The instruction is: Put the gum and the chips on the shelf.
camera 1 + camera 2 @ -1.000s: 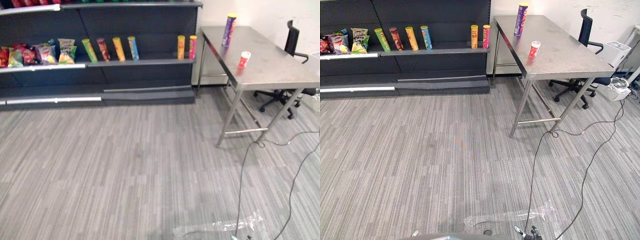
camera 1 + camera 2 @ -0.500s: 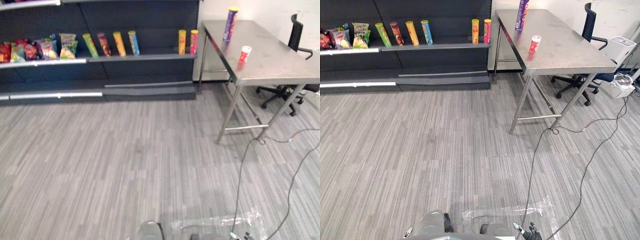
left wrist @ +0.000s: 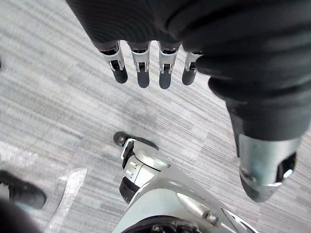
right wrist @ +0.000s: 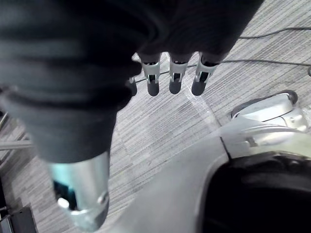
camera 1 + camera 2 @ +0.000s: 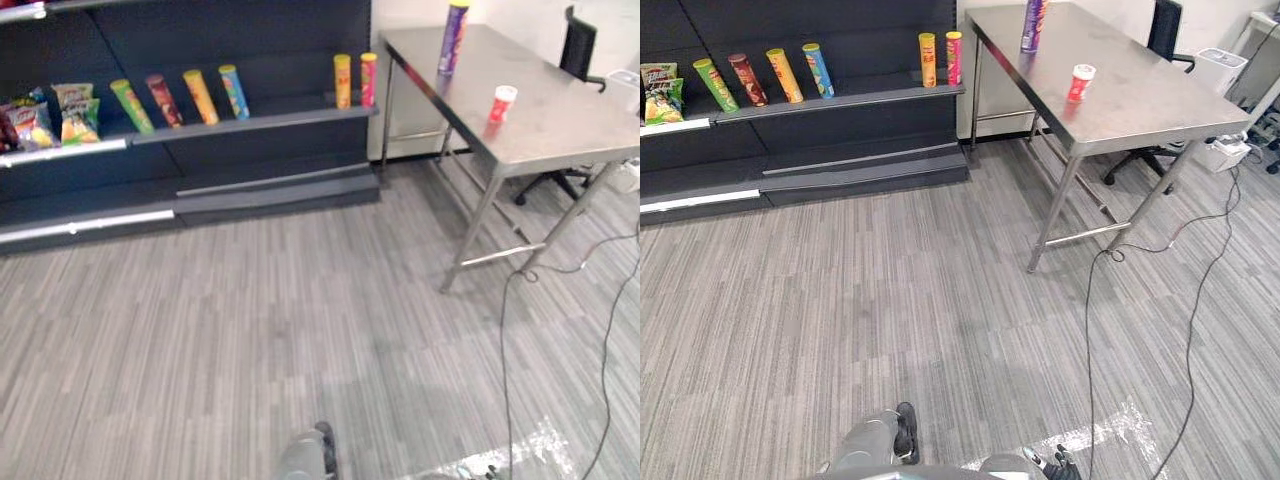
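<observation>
Chips (image 5: 452,37) and gum (image 5: 501,103) upright on bench (image 5: 570,125), well apart. Left hand (image 3: 142,69), right hand (image 4: 175,75) hang empty, fingers relaxed, slightly spread. I'd walk close, square up to bench before reaching.

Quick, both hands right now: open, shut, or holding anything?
Left hand: open, fingers relaxed, holding nothing.
Right hand: open, fingers relaxed, holding nothing.
</observation>
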